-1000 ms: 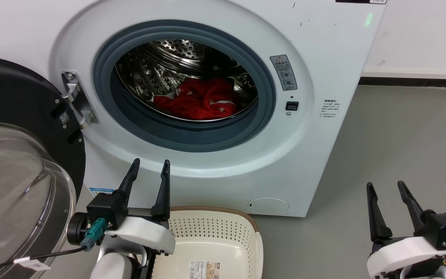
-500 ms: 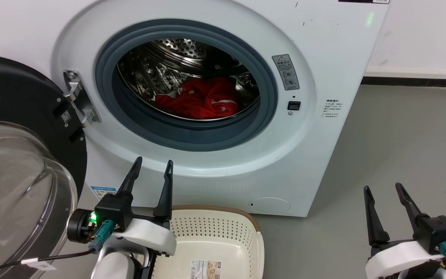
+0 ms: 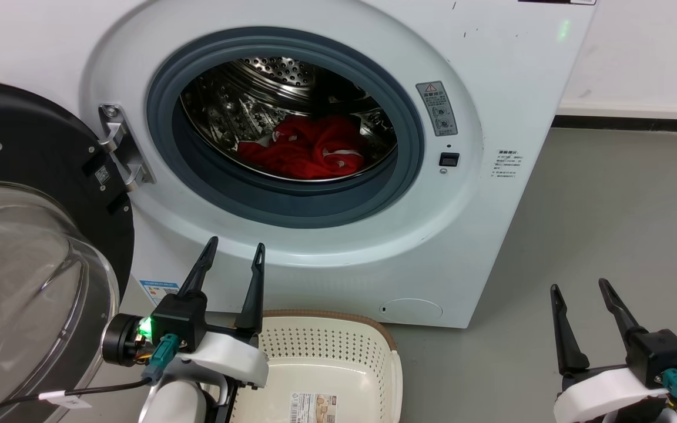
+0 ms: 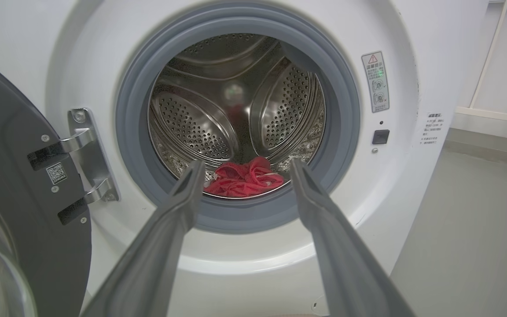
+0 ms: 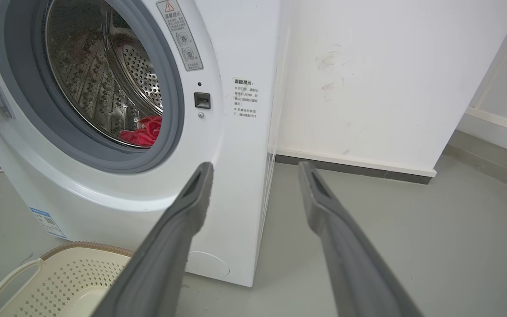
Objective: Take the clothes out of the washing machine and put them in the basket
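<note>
Currently clothes (image 3: 306, 154) lie at the drum (image 3: 238, 111) bottom inside the washing machine (image 3: 491, 106); basket (image 3: 395, 364) sits just below it. left hand (image 3: 235, 244) and right hand (image 3: 578, 285) both spread wide, empty. Suggest: left hand enters centred, clears grey seal (image 3: 291, 205), pinches deep.

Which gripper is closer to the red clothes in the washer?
Left. The left gripper sits just below the opening of the washer, aimed at the clothes; the right gripper is off past its right side, over the floor.
</note>
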{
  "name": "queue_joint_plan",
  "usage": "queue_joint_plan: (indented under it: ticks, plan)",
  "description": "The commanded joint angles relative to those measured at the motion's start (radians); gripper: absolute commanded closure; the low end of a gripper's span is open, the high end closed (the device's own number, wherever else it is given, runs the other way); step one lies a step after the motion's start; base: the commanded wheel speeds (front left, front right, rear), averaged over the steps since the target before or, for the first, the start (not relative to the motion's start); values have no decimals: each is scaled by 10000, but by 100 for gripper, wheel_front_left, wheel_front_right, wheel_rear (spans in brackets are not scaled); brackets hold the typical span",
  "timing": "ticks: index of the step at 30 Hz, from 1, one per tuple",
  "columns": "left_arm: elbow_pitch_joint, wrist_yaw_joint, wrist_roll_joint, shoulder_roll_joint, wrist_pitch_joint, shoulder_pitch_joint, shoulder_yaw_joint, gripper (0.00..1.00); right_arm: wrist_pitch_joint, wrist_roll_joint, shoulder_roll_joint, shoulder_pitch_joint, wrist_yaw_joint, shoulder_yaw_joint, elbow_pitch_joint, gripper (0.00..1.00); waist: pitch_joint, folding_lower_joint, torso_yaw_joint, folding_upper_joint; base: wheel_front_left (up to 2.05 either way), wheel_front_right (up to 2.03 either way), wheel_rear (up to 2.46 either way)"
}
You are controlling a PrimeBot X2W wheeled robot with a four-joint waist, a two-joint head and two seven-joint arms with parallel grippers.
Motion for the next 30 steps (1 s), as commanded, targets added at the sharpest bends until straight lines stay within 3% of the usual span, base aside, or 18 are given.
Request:
queue_joint_plan:
  ticks: [1, 17, 30]
  plan:
    - [11, -3, -34, -8, -47, -62, 35, 0, -35, 62, 9, -15, -3, 12, 24, 0, -1, 0, -2, 0, 0, 0, 0]
    - [147, 133, 97, -69, -46, -411, 100, 0, 67, 86, 11, -259, -3, 68, -142, 0, 310, 0, -43, 0, 0, 0, 0]
    - [1355, 489, 203, 158, -38, -2734, 539, 0, 101, 235, 11, -1046, -3, 671, -769, 0, 2039, 0, -1170, 0, 0, 0, 0]
